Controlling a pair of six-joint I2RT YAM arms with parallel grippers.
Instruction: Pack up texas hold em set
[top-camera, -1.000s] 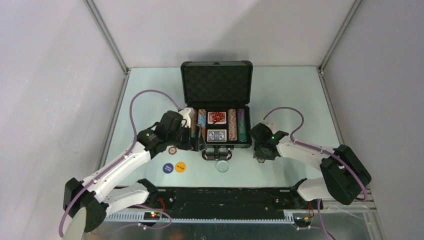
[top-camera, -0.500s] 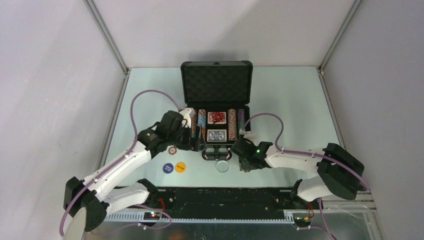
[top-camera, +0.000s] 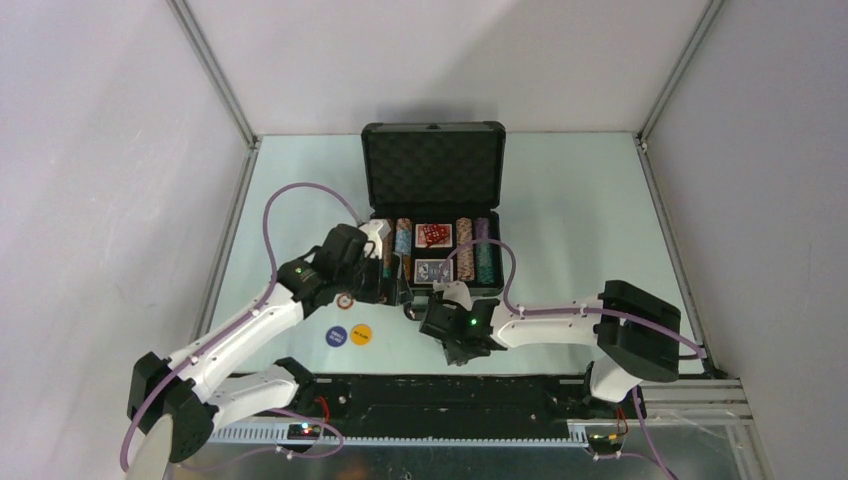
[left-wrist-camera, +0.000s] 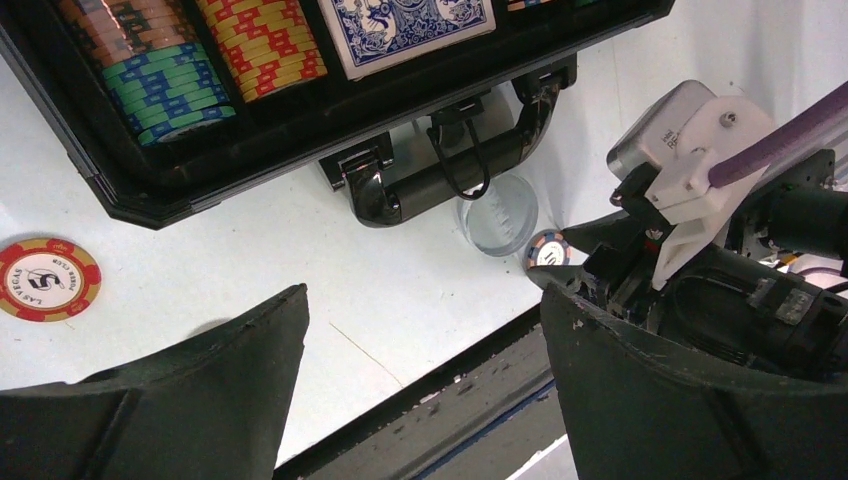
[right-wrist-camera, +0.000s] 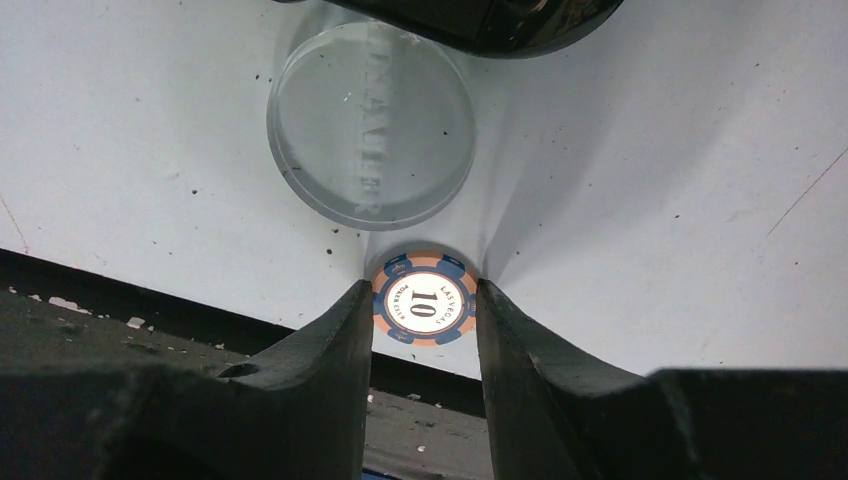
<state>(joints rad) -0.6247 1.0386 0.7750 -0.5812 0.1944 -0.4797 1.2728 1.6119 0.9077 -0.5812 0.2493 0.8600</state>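
The left arm (top-camera: 250, 325) and right arm (top-camera: 545, 325) show white links, black joints, purple cables (top-camera: 290, 186), green lights (top-camera: 297, 268); the left end effector (left-wrist-camera: 422, 292) is black.

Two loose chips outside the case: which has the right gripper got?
The blue-and-orange 10 chip, pinched by the right gripper. The red 5 chip lies free near the case.

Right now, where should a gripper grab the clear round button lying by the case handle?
Probably pinch the clear button across its rim, coming straight down. It is a thick disc lying flat, so only its edge gives opposing faces. Grip the two sides clear of the case handle, which crowds its far edge.
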